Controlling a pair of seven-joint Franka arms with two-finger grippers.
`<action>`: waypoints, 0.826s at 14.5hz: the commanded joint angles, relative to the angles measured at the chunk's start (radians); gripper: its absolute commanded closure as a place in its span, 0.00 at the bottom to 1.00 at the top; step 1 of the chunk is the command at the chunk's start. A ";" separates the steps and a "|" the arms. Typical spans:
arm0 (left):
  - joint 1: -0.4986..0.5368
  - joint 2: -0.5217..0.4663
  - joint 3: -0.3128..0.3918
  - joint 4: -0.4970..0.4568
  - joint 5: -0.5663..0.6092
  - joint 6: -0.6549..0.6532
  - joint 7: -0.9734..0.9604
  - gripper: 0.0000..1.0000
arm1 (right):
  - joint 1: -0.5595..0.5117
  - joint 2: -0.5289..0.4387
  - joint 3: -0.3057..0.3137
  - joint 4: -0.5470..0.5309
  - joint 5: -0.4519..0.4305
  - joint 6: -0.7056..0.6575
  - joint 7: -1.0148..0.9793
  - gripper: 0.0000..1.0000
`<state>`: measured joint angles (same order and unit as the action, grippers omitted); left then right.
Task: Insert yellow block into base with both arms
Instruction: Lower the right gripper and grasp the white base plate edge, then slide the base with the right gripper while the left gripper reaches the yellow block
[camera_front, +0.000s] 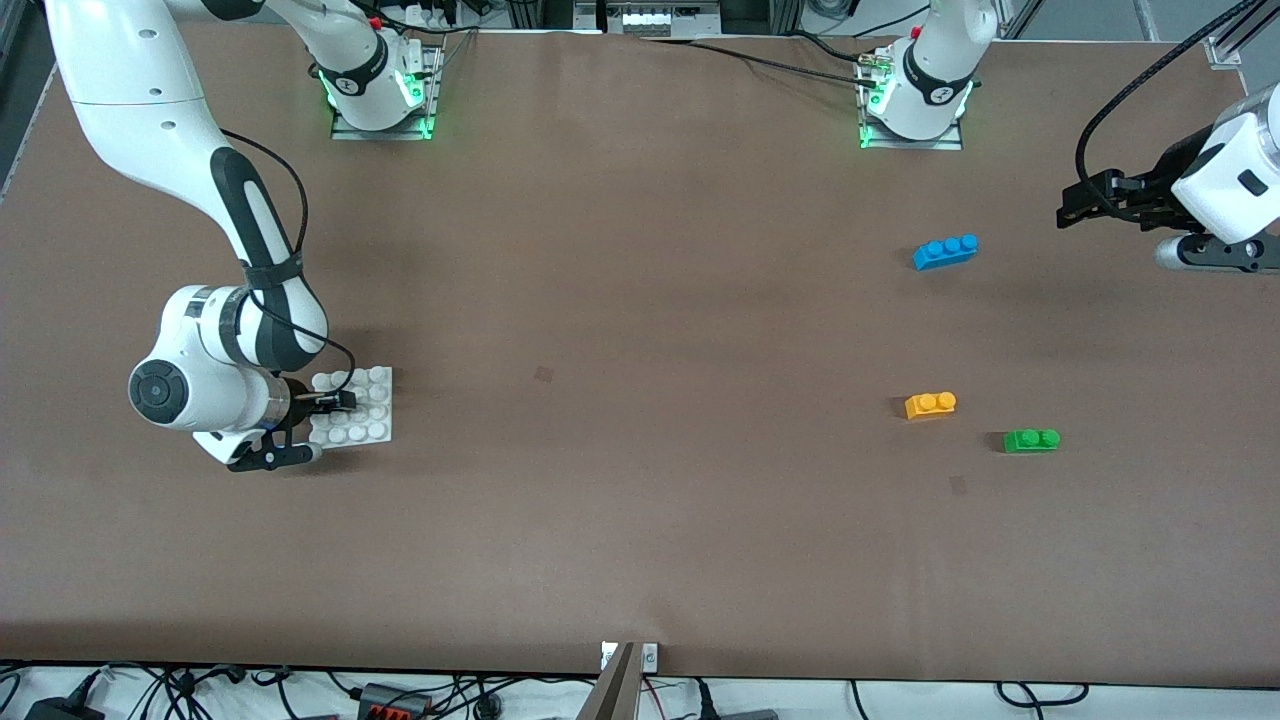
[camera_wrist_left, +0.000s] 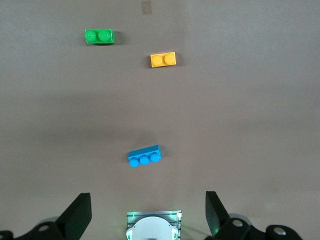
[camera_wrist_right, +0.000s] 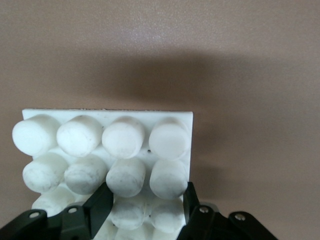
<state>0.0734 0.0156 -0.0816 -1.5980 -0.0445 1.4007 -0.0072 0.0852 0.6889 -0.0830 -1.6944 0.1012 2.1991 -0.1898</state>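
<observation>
The yellow block, a two-stud brick, lies on the table toward the left arm's end, with nothing touching it. Toward the right arm's end lies the white studded base. My right gripper is low on the base and shut on it: one finger stands against the base's side edge and the other between two rows of studs, with two studs clamped between them. My left gripper hangs open and empty high over the table at the left arm's end.
A blue three-stud brick lies farther from the front camera than the yellow block. A green two-stud brick sits beside the yellow one, slightly nearer to the camera. Bare brown tabletop lies between base and bricks.
</observation>
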 joint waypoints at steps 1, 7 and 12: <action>0.008 0.003 -0.004 0.015 -0.014 -0.017 0.023 0.00 | 0.028 0.026 -0.006 0.024 0.015 0.007 -0.014 0.49; 0.008 0.003 -0.004 0.016 -0.014 -0.017 0.023 0.00 | 0.209 0.023 -0.006 0.035 0.048 0.005 0.162 0.49; 0.003 0.003 -0.004 0.016 -0.014 -0.014 0.023 0.00 | 0.435 0.073 -0.008 0.114 0.048 0.011 0.499 0.49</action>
<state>0.0731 0.0156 -0.0819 -1.5978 -0.0446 1.4006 -0.0070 0.4538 0.7122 -0.0741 -1.6401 0.1366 2.2062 0.2170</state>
